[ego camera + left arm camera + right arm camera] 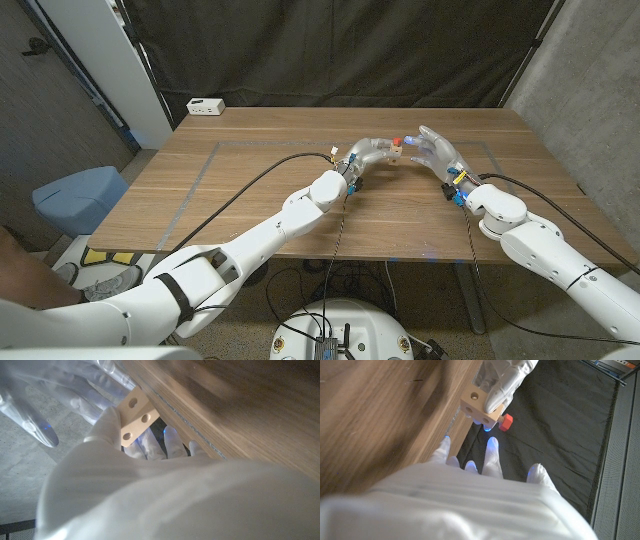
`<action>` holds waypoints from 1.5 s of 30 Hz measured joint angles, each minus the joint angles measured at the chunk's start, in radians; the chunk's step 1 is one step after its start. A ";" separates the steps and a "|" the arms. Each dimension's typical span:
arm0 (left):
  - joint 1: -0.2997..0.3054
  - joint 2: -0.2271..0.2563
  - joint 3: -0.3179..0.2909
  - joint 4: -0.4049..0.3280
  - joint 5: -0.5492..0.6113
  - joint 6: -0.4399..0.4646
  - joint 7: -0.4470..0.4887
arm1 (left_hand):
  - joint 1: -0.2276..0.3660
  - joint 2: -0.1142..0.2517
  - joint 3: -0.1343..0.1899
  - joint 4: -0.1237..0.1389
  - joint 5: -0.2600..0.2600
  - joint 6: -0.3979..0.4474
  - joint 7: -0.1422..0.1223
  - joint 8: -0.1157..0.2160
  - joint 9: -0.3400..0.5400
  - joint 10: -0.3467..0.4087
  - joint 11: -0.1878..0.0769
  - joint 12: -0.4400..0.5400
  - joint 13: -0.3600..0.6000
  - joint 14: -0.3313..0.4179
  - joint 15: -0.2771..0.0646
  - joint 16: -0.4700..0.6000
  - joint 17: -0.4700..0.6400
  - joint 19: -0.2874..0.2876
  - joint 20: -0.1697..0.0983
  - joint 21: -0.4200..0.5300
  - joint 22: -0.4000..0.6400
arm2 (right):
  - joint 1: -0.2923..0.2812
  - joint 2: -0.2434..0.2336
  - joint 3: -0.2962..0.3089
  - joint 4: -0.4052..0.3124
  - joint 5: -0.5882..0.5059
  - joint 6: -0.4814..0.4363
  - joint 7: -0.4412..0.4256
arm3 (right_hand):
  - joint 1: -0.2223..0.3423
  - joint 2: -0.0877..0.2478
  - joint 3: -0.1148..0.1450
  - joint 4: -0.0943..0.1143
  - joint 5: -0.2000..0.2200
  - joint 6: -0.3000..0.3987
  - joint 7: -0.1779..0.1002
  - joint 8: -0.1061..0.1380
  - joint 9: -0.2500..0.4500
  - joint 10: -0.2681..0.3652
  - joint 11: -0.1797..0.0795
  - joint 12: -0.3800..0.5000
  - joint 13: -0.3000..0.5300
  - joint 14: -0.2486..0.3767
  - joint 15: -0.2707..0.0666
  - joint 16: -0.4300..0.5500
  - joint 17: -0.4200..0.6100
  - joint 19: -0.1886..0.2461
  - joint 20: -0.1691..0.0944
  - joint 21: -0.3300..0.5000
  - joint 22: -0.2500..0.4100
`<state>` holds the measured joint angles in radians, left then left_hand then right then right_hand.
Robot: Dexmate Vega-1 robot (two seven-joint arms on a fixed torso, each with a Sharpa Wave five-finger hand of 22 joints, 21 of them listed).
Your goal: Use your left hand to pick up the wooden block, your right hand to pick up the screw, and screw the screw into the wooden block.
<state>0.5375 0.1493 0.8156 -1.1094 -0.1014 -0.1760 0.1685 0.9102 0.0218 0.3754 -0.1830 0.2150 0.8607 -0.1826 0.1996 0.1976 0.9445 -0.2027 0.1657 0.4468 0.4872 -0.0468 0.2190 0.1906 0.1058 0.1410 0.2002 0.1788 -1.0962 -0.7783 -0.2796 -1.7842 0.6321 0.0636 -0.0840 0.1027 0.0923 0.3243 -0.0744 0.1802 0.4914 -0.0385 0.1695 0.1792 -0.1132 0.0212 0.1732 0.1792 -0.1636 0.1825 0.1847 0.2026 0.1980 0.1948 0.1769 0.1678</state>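
Observation:
My left hand (pixel 372 152) holds the pale wooden block (pixel 397 153) up above the middle of the table. In the left wrist view the block (pixel 135 416) shows three holes across two faces, with my left hand (pixel 125 490) gripping it from behind. The red screw (pixel 398 140) sticks out of the block; its red head (pixel 506 422) juts from one face of the block (pixel 476 406). My right hand (pixel 436 152) hovers just right of the block, fingers spread and holding nothing. Its fingertips (pixel 492 445) stop short of the screw. The left hand (pixel 504 380) and the right hand (pixel 30 405) each show in the other's wrist view.
A white power strip (pixel 205 106) lies at the table's (pixel 250 210) far left corner. A blue chair (pixel 78 196) stands left of the table. Black curtains hang behind. Cables trail from both wrists over the near table edge.

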 measured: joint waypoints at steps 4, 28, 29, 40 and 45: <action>0.000 0.000 0.000 -0.001 0.000 0.000 0.000 | -0.020 0.033 0.000 0.000 0.004 0.000 0.000 -0.003 -0.001 -0.002 -0.002 0.000 0.000 0.000 0.000 0.000 0.000 0.000 0.000 0.000 0.000 | 0.009 -0.003 -0.006 0.007 0.004 0.001 0.022 | -0.004 -0.004 0.000 0.006 0.001 -0.014 -0.003 0.000 0.000 -0.016 -0.004 0.000 0.000 -0.007 -0.004 0.000 0.000 -0.016 -0.001 0.000 0.000; 0.004 0.004 0.001 -0.007 0.001 0.002 -0.005 | -0.024 0.037 0.000 0.000 0.000 -0.001 0.000 -0.003 0.000 -0.004 -0.004 -0.002 -0.001 0.000 0.000 0.000 0.000 0.000 0.000 0.000 0.000 | 0.034 -0.018 -0.026 0.020 0.008 0.003 0.070 | -0.018 0.000 -0.001 0.015 0.005 0.008 -0.009 0.019 0.000 -0.030 -0.024 0.009 0.000 -0.007 -0.004 0.002 0.002 -0.050 0.011 0.000 0.000; 0.004 0.004 0.001 -0.008 0.001 0.002 -0.004 | -0.024 0.037 0.000 0.000 0.000 -0.001 0.000 -0.003 0.000 -0.004 -0.004 -0.002 -0.001 0.000 0.000 0.000 0.000 0.000 0.000 0.000 0.000 | 0.034 -0.018 -0.026 0.020 0.008 0.003 0.071 | -0.018 0.000 -0.001 0.015 0.005 0.009 -0.009 0.019 0.000 -0.026 -0.027 0.009 0.000 -0.007 -0.004 0.004 0.002 -0.050 0.011 0.000 0.000; 0.004 0.003 0.001 -0.008 0.001 0.004 -0.003 | -0.024 0.037 0.000 0.000 0.004 -0.001 0.000 -0.003 0.000 -0.003 -0.003 -0.002 -0.001 0.000 0.000 0.000 0.000 0.000 0.000 0.000 0.000 | 0.032 -0.021 -0.026 0.018 0.011 0.002 0.067 | -0.018 0.000 0.006 0.016 0.005 0.057 -0.008 0.031 -0.001 -0.002 -0.046 0.019 -0.003 -0.008 -0.013 0.013 -0.003 -0.050 0.011 0.005 0.000; 0.004 0.001 0.001 -0.005 0.000 0.006 -0.003 | -0.024 0.037 0.000 0.000 0.004 -0.001 0.000 -0.003 0.000 -0.002 -0.002 -0.002 -0.001 0.000 0.000 0.000 0.000 0.000 0.000 0.000 0.000 | 0.030 -0.022 -0.025 0.017 0.013 -0.001 0.064 | -0.018 0.000 0.006 0.016 0.005 0.068 -0.008 0.031 0.000 0.006 -0.051 0.019 -0.002 -0.008 -0.013 0.013 -0.003 -0.050 0.011 0.005 0.000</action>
<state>0.5412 0.1506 0.8164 -1.1142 -0.1009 -0.1701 0.1655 0.8865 0.0584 0.3754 -0.1830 0.2188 0.8601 -0.1824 0.1963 0.1976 0.9429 -0.2044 0.1639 0.4455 0.4871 -0.0468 0.2190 0.1910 0.1057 0.1410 0.2002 0.1788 -1.0665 -0.7999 -0.3043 -1.7670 0.6453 0.0631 -0.0198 0.0845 0.0924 0.3301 -0.0579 0.1855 0.5594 -0.0466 0.2000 0.1790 -0.1068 -0.0303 0.1925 0.1767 -0.1718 0.1693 0.1973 0.1997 0.1482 0.2055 0.1818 0.1678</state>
